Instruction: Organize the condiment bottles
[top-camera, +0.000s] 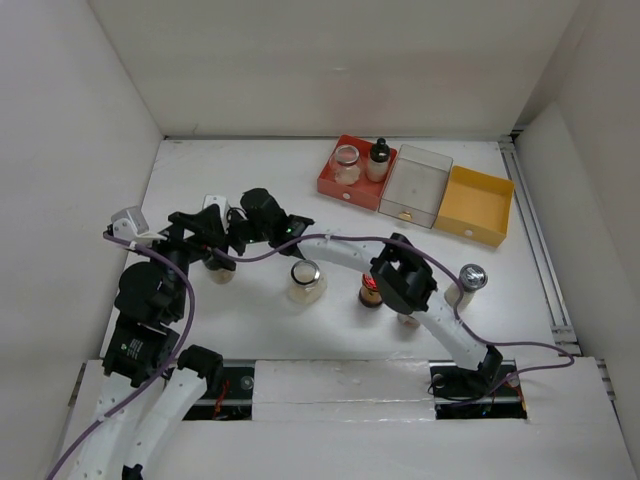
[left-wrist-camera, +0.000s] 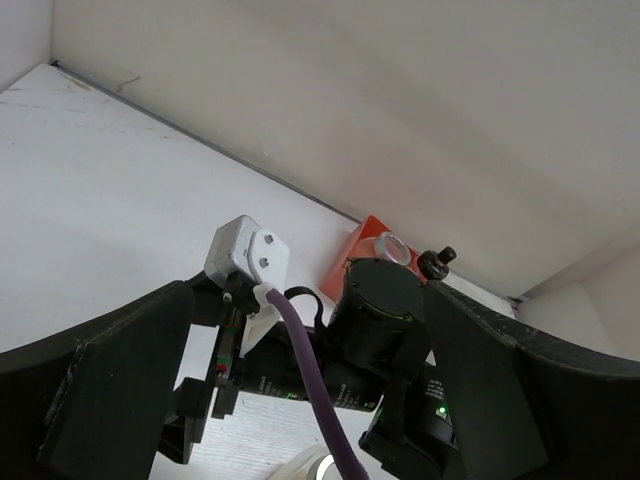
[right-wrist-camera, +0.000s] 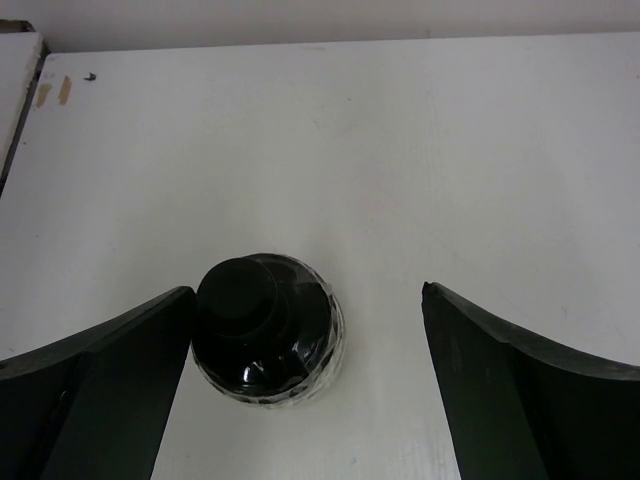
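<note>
My right gripper (right-wrist-camera: 308, 292) is spread wide around a black-capped jar (right-wrist-camera: 262, 330) on the table (right-wrist-camera: 400, 150). The jar sits close by one finger and clear of the other. My left gripper (left-wrist-camera: 310, 290) is spread too, holding nothing. Mid-table stand a silver-capped jar (top-camera: 306, 281) and a red-capped bottle (top-camera: 371, 291). Farthest, the red tray (top-camera: 335, 188) holds a clear jar (top-camera: 346, 163) and a small bottle (top-camera: 378, 160).

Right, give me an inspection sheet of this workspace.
Surface: white table, no spills seen.
Job's things: clear jar and black-capped bottle in red tray; silver-lidded jar, red-capped bottle, silver-capped bottle and black-capped jar loose on the table.
Clutter: clear tray and yellow tray, both empty.
Grippers: left gripper open, nothing held; right gripper open around the black-capped jar, not gripping.
Cables: purple cables loop loosely over the workspace.
Surroundings: white walls on three sides.
</note>
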